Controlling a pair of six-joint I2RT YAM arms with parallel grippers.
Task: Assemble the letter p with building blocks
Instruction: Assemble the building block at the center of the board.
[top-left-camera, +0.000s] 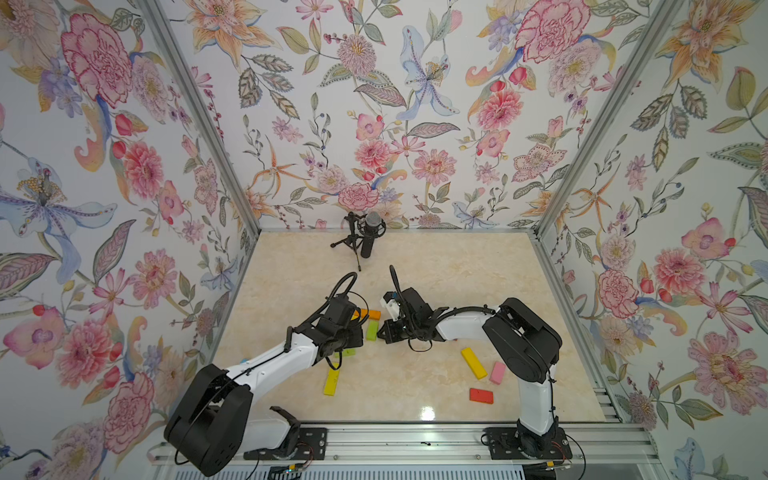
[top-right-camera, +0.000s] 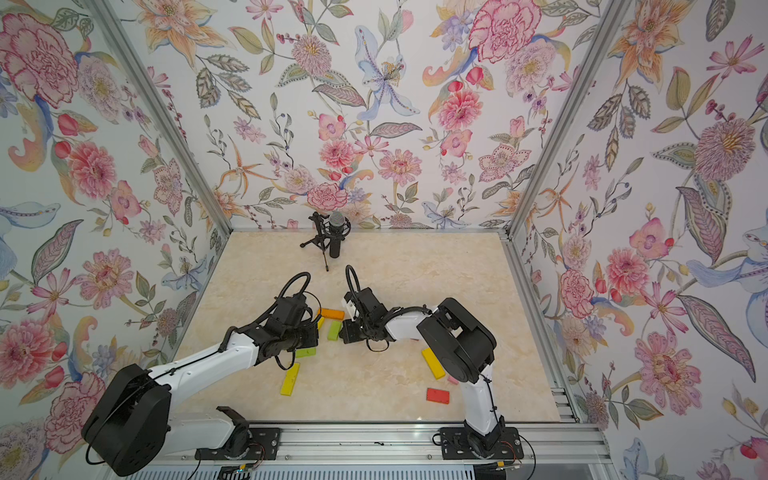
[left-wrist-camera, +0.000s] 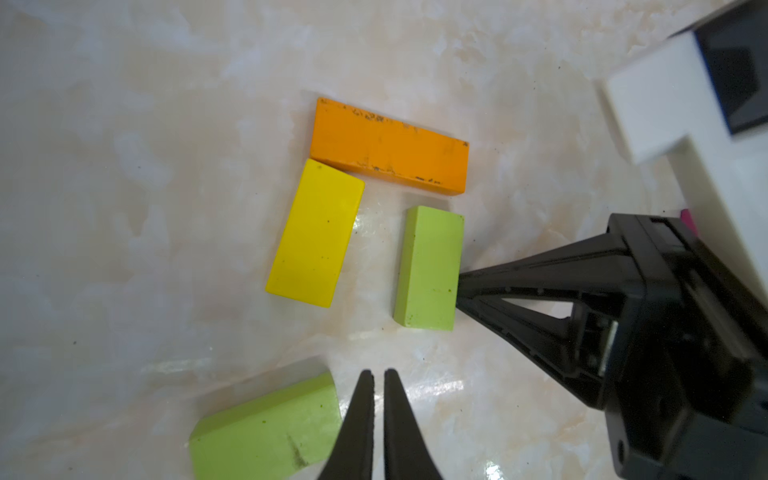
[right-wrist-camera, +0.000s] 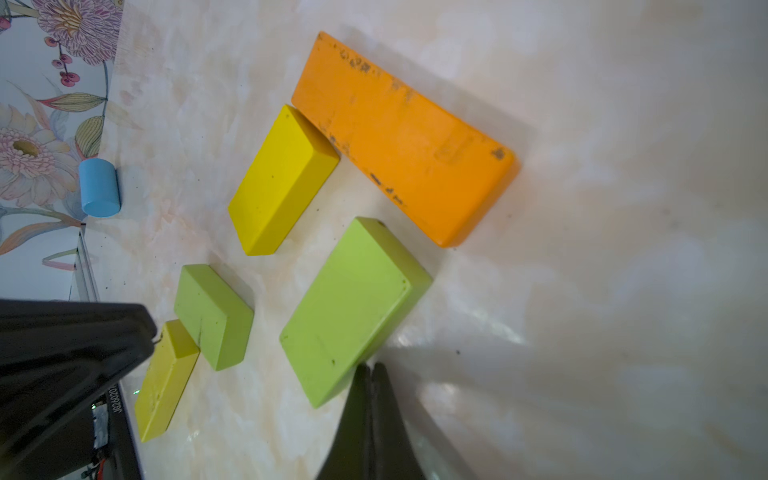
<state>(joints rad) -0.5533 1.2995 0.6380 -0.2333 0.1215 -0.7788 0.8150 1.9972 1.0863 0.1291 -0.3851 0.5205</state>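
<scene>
An orange block (left-wrist-camera: 390, 145) lies flat with a short yellow block (left-wrist-camera: 316, 235) butting its underside at one end, forming a corner. A lime green block (left-wrist-camera: 430, 268) lies apart from both, parallel to the yellow one. My right gripper (right-wrist-camera: 371, 368) is shut, and its tips touch the long side of this lime block (right-wrist-camera: 353, 307). My left gripper (left-wrist-camera: 379, 374) is shut to a thin slit with nothing in it, right beside a second lime green block (left-wrist-camera: 266, 432). In both top views the wrists hide most of the group; the orange block (top-left-camera: 371, 314) shows between them.
A long yellow block (top-left-camera: 331, 380) lies near the left arm. Another long yellow block (top-left-camera: 473, 363), a pink block (top-left-camera: 497, 372) and a red block (top-left-camera: 481, 395) lie front right. A microphone on a tripod (top-left-camera: 370, 235) stands at the back. A blue cylinder (right-wrist-camera: 99, 188) lies by the wall.
</scene>
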